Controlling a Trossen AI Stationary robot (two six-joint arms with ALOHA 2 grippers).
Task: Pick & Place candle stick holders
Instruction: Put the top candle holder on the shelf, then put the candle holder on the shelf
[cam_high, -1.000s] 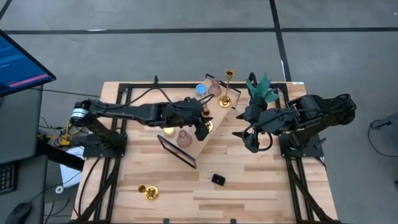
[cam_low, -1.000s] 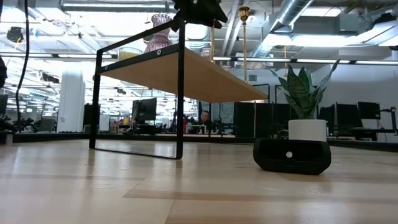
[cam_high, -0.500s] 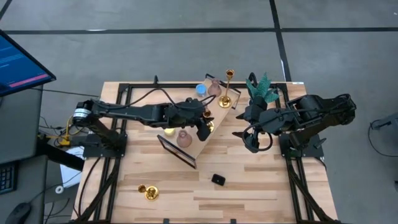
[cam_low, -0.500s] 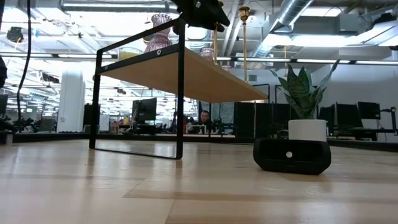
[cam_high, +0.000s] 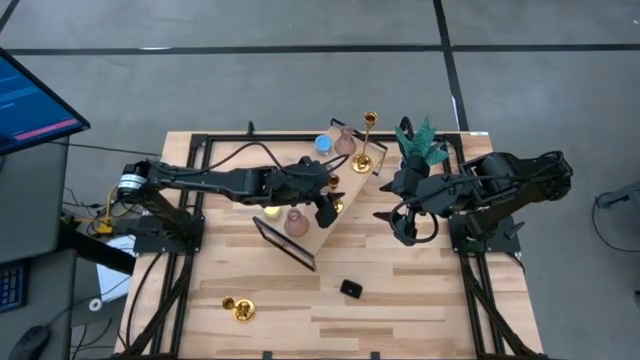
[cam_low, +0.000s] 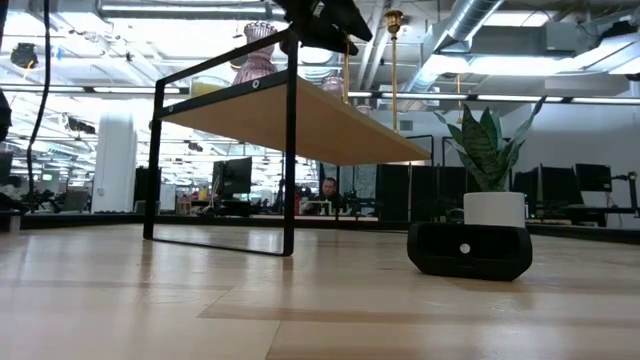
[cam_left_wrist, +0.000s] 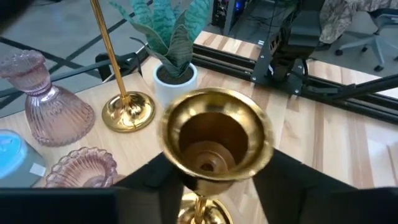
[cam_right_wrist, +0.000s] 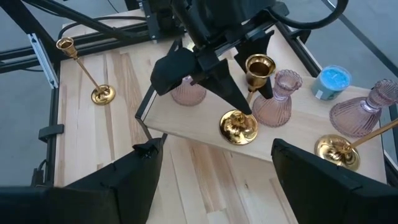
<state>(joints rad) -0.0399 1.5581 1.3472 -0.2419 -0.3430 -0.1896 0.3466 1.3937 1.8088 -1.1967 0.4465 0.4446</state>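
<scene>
Now that its fingers have spread apart, the left tool no longer clamps the gold goblet holder, which stands between them on the raised shelf; this placement looks done. The right tool waits open beside the shelf.

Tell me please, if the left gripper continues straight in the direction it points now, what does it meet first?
The left gripper straddles the gold goblet-shaped holder. Straight beyond it probably comes the white-potted plant, with the tall gold candlestick just beside that line; depth is hard to judge.
</scene>
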